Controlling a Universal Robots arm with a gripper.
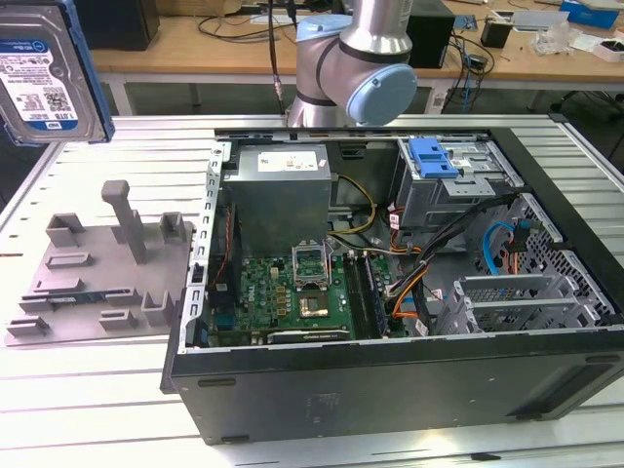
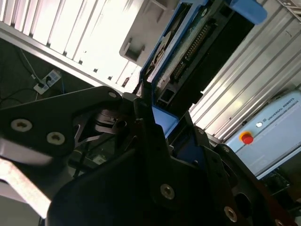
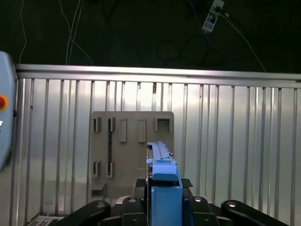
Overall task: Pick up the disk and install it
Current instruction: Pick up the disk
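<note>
Starting at the exterior view's left: the disk (image 1: 44, 68) is up in the air at the far left, well clear of the table (image 1: 107, 390), with its label side facing the camera. My jaws are clamped on its blue bracket; both wrist views show the disk edge-on between them. Below it on the table is the grey fixture (image 1: 97, 263). Right of that is the open computer case (image 1: 390, 390). The power supply (image 1: 278, 185) sits on its left side, and the drive cage (image 1: 468, 190) with its blue latch (image 1: 434, 156) is at the far right.
</note>
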